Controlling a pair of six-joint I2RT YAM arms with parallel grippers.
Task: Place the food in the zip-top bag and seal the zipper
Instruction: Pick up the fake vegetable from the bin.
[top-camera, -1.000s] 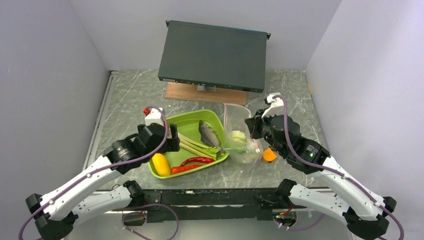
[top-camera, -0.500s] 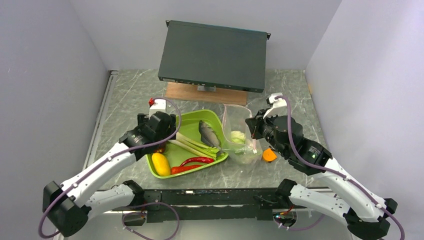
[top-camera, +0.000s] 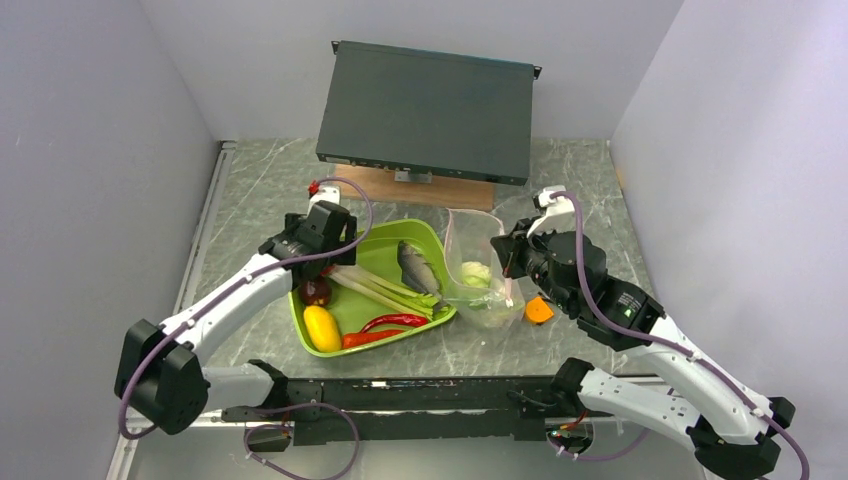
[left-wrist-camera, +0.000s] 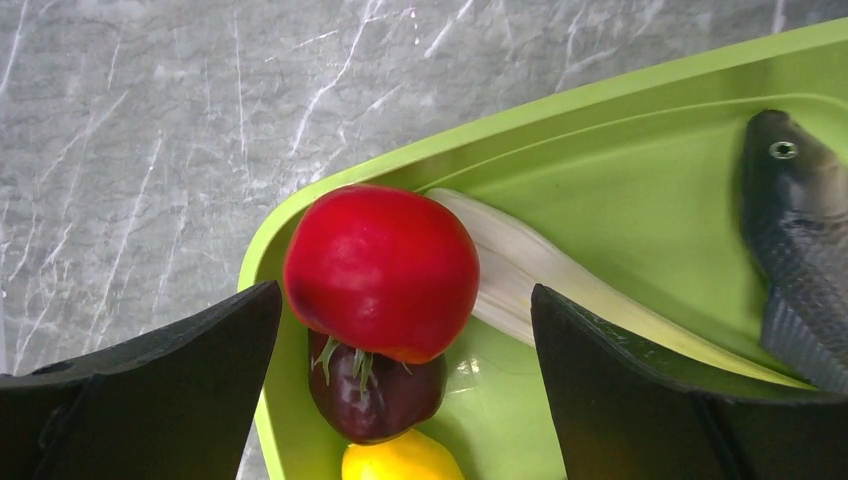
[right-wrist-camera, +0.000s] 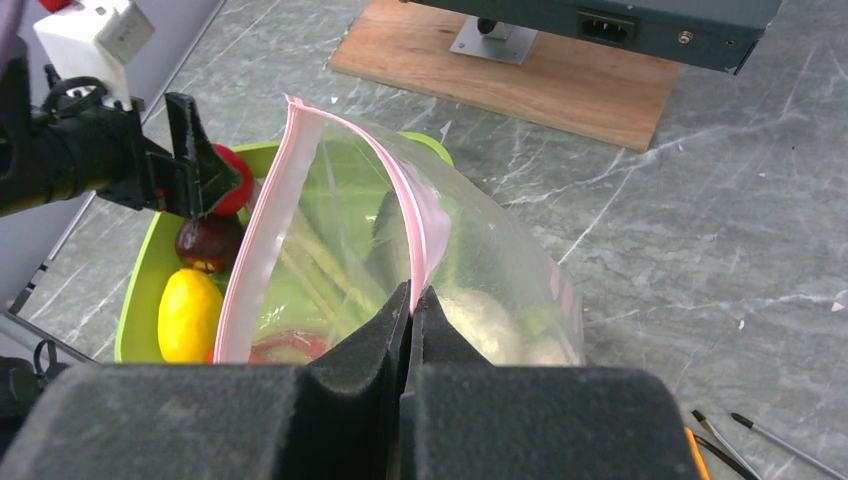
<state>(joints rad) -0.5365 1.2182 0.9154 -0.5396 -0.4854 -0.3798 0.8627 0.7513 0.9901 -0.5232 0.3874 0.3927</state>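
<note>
The left gripper is hanging wide open over a corner of the tray. The tomato is sitting between its fingers, with free room showing only on the right side. The tray's rim is running close beside the tomato, a pale stalk is touching it on the other side, and the purple bulb is lying against its near side. The bag is standing with its mouth open toward the tray. The right gripper is pinching one edge and blocking that side. The dark box is overhanging the table behind.

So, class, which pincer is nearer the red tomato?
Left. The left pincer hangs open astride the red tomato; the right pincer is across the green tray, shut on the zip-top bag.
</note>
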